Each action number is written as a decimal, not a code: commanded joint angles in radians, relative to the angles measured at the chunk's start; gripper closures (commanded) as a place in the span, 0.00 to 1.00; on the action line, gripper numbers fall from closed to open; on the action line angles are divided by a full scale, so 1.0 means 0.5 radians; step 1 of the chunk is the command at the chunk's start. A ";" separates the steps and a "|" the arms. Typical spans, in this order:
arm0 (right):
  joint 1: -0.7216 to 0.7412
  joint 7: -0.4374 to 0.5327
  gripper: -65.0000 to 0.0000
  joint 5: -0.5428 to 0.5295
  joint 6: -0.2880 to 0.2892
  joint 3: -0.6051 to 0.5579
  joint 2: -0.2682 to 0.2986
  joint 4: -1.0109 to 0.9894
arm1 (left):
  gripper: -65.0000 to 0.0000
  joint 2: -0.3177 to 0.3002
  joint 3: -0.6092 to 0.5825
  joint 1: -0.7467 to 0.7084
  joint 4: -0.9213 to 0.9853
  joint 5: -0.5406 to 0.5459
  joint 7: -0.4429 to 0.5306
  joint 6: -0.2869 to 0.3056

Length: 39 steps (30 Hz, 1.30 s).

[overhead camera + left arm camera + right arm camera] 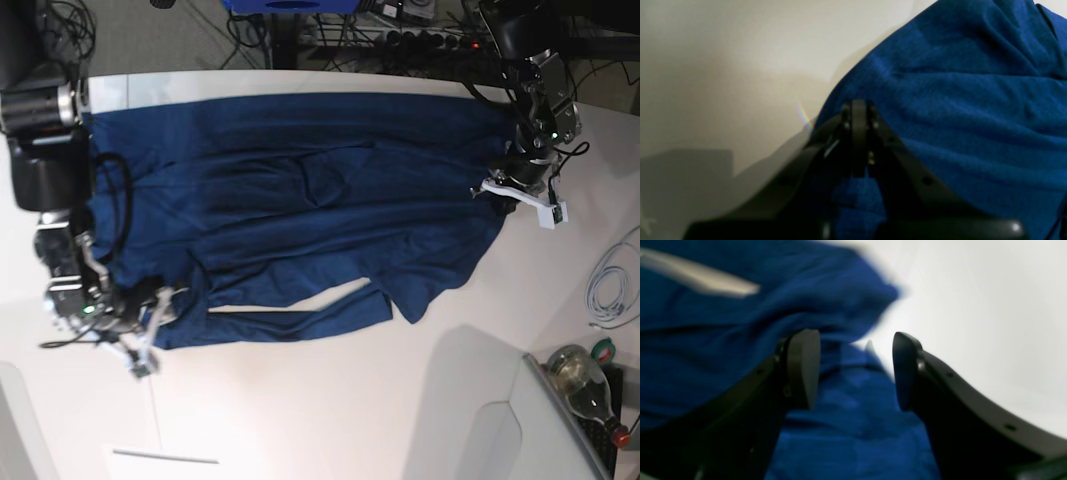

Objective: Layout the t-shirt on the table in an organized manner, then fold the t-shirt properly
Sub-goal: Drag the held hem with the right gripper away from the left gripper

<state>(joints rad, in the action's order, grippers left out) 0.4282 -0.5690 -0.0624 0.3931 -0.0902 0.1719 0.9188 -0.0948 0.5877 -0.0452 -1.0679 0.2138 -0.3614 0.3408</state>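
White and very large, the desk [330, 400] fills most of the base view, and one dark blue t-shirt [300, 210] lies spread over its far half, with many soft wrinkles. It is the only cloth I can see. One sleeve or flap reaches down at the lower middle, and a narrow strip of the white surface shows through a gap near the lower hem.

Two arms work on it, one at each end of the cloth. The left gripper [858, 110] is at the base view's right side, and in its wrist camera the two fingers are pressed together on the edge of the blue fabric, so it holds the t-shirt there; the cloth rises up from the closed tips in folds. The right gripper [857, 370] is at the base view's left side, near the lower corner of the shirt. Its two fingers [803, 366] stand clearly apart, with blue cloth seen between and behind them, but nothing is pinched.

At the right lower corner of the base view one glass bottle [585, 380] lies on its side, and one white cable [610, 285] curls near the desk edge.
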 commanded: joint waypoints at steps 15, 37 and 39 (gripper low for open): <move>0.017 0.032 1.00 -0.006 -0.008 -0.024 -0.118 -0.004 | 1.00 -0.002 0.002 -0.009 0.014 -0.104 -0.169 -0.063; 0.078 0.127 1.00 -0.009 -0.604 0.157 0.011 0.245 | 1.00 -0.045 0.002 -0.019 0.011 -0.089 -0.169 -0.063; 0.103 0.173 1.00 -0.009 -0.601 0.157 0.035 0.223 | 1.00 -0.045 0.002 -0.019 0.011 -0.089 -0.169 -0.063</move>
<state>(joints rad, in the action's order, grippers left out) 0.4465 -0.5041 -0.0696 0.1017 -0.0151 0.1879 1.0180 -0.1139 0.5877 -0.0448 -1.0676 0.2127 -0.3737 0.3397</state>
